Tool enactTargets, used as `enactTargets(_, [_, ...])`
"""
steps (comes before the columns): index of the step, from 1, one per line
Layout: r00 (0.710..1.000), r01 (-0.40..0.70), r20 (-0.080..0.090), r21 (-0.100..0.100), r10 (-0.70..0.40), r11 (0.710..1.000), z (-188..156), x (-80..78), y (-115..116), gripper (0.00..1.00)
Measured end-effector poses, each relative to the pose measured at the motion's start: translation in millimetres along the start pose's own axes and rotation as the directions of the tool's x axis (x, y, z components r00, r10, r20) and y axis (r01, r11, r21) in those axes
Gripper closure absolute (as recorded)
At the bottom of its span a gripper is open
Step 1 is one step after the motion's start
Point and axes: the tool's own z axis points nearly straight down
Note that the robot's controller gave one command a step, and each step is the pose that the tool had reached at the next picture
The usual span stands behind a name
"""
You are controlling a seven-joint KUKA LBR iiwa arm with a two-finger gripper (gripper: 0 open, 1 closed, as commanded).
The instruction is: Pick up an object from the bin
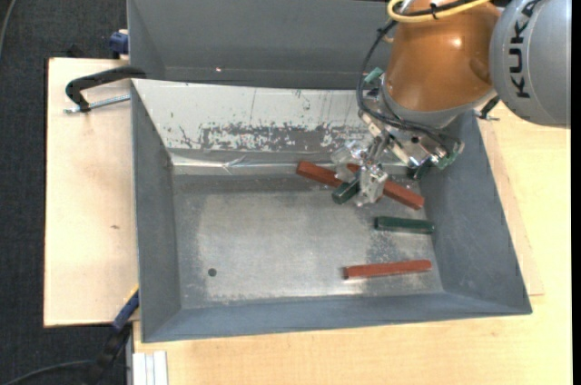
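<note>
Grey metal bin (154, 192) takes most of the frame; floor mostly bare, all loose parts sit right of centre. KUKA arm (536, 56) reaches in from upper right, orange wrist cover (436, 47) over the bin's back right corner. Gripper (369, 183) hangs below the cover, down at the floor where two sticks cross; wide, narrow or clamped can't be told, too much clutter around it

Key relation: long red-brown stick (318, 173) passes right under the gripper, axis upper left to lower right, both ends poking out. Flat, narrow bar. Short dark green stick (345, 191) lies against it just left of the gripper. Second dark green stick (405, 226) is lower right, apart. Red stick (388, 269) near the front wall, roughly horizontal, well apart

Judgement: the grasp needs to close across the red-brown stick's narrow side; the short green one may get caught too
</note>
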Motion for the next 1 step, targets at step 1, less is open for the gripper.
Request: enactTargets(1, [1.000,0.002,0.013,0.011,-0.002,1.000,-67.4,-3.0,6.3,1.00])
